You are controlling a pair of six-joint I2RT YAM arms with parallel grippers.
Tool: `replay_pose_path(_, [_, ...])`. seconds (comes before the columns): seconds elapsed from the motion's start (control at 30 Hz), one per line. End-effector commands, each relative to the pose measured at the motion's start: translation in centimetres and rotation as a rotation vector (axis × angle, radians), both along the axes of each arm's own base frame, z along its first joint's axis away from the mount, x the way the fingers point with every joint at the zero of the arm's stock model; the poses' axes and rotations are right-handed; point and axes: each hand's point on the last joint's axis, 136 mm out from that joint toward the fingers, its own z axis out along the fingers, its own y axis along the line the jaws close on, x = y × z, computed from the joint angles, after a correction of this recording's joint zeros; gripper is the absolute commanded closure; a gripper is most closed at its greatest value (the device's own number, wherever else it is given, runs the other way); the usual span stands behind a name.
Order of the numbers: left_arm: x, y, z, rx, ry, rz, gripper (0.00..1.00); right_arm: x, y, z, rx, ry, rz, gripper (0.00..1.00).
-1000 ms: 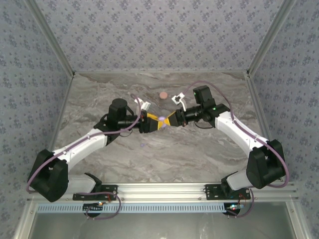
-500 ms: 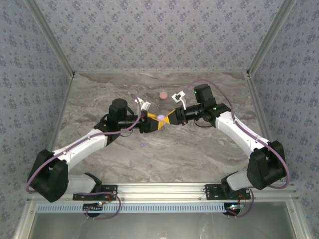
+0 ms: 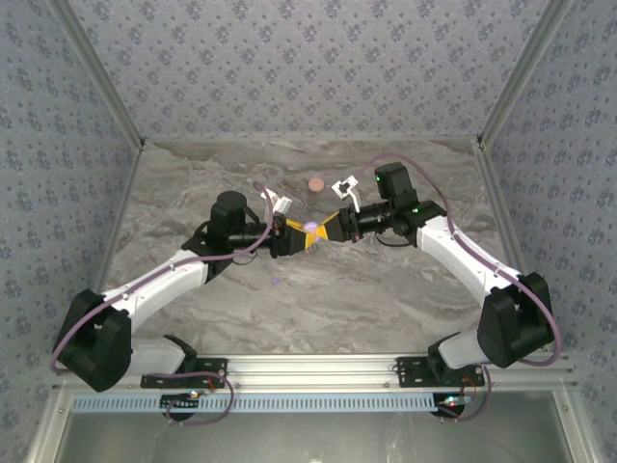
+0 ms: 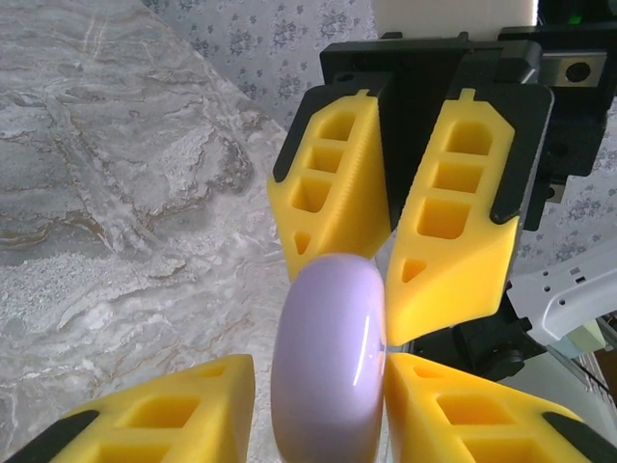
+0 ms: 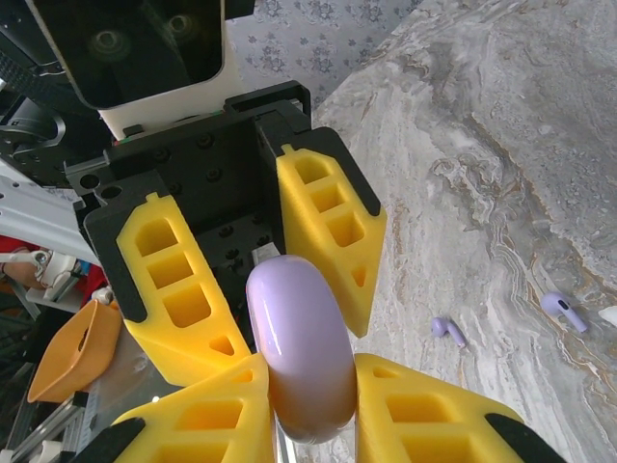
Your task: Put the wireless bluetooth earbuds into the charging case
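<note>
Opening the case (image 5: 294, 338) came next, I guess: right gripper (image 5: 304, 386) squeezed it; left gripper's (image 4: 323, 386) jaws sat close around it, grip unclear.

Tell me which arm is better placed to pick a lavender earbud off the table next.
Left, probably: the earbud lies on the table close by the left arm, and the right gripper is shut on the case. The left gripper, set around the case too, must first back off.

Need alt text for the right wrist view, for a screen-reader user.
A rounded lavender case, seen edge-on, is clamped in the right gripper between yellow fingers, with the left gripper flanking its far end. Two lavender earbuds lie loose on the grey marbled table to the right.
</note>
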Motion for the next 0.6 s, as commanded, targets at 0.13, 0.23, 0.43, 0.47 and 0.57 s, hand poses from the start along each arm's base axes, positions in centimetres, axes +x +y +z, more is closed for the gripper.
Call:
replay_pose_path(0.13, [0.2, -0.3, 0.2, -0.006, -0.022, 0.001, 0.71, -0.4, 0.1, 2.6, 0.04, -0.056, 0.005, 0.77])
replay_pose_path(0.23, [0.1, -0.3, 0.3, -0.004, -0.027, -0.001, 0.77, -0.4, 0.0, 2.6, 0.031, -0.059, -0.003, 0.77])
replay_pose_path(0.43, [0.0, -0.3, 0.9, 0.027, -0.067, -0.019, 0.81, -0.1, -0.7, 2.2, -0.028, -0.078, -0.057, 0.64])
replay_pose_path(0.47, [0.2, -0.2, 1.0, 0.035, -0.075, -0.01, 0.81, -0.1, -0.9, 2.1, -0.039, -0.082, -0.066, 0.63])
replay_pose_path(0.57, [0.4, -0.2, 1.4, 0.046, -0.14, -0.02, 0.82, -0.1, -1.4, 2.0, -0.073, -0.1, -0.093, 0.56])
